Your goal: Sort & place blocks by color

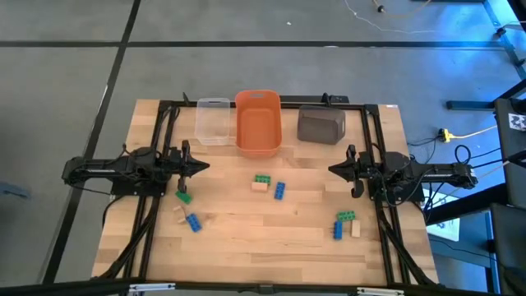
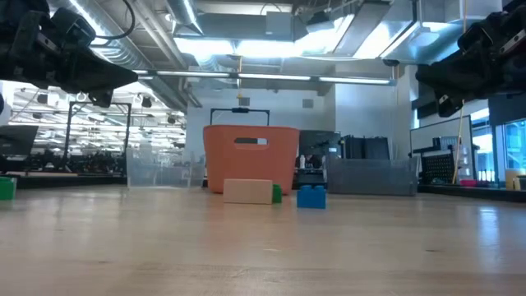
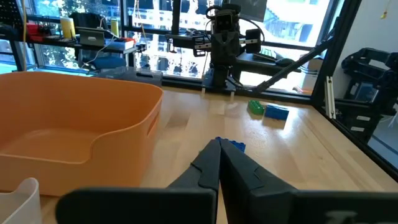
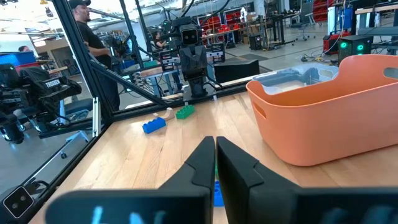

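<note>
Small studded blocks lie flat on the wooden table in three clusters. On the left are green [image 1: 183, 196], tan [image 1: 178, 211] and blue [image 1: 193, 222]. In the middle are green [image 1: 263, 178], tan [image 1: 260, 186] and blue [image 1: 280, 191]. On the right are green [image 1: 346, 216], blue [image 1: 338, 229] and tan [image 1: 356, 228]. My left gripper [image 1: 201, 167] [image 3: 219, 149] is shut and hovers above the left cluster, pointing right. My right gripper [image 1: 333, 168] [image 4: 215, 146] is shut and hovers above the right cluster, pointing left. Neither touches anything.
Along the table's far edge stand a clear bin [image 1: 213, 120], an orange bin [image 1: 258, 122] and a grey bin [image 1: 320, 125]. Black frame rails [image 1: 374, 148] run along the table's sides. A person [image 4: 84, 25] stands beyond the table. Bare wood lies between the block clusters.
</note>
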